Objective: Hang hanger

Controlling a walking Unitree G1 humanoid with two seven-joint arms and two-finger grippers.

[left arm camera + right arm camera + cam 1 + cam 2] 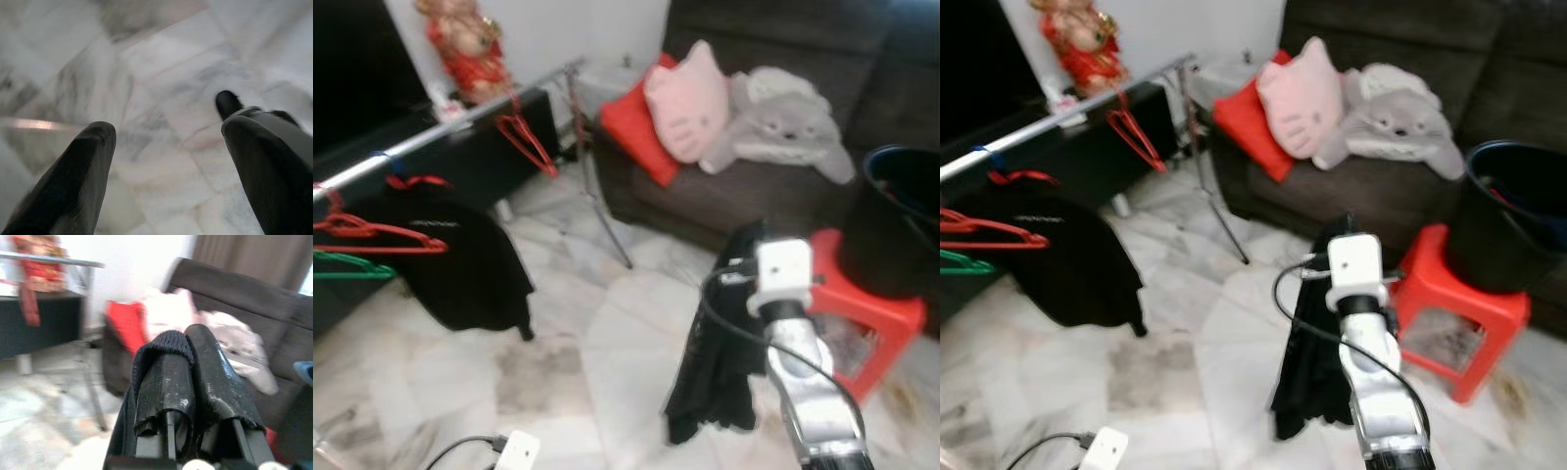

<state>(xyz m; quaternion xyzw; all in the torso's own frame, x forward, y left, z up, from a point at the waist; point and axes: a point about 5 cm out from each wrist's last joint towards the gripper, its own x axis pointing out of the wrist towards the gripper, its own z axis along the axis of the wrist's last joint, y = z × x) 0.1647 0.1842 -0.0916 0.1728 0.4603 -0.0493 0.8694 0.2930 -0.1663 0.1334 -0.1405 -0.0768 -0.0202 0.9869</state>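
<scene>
So the hanging isn't done yet imo: the right gripper (188,382) is clamped shut on a black cloth garment (715,372) that dangles near the red plastic stool (862,313), well right of the long silver clothes rail (440,132) on the far left, where red wire hangers (372,235) and a black shirt (460,264) already hang. Can't make out a hanger inside the held garment. The right wrist view shows the fingers pinching fabric, while the left wrist view shows the left gripper (164,142) spread open over marble floor (161,73), holding nothing.

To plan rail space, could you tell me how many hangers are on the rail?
4: red hanger near the far end, red one carrying the black shirt, then red and green; others may be hidden.
</scene>
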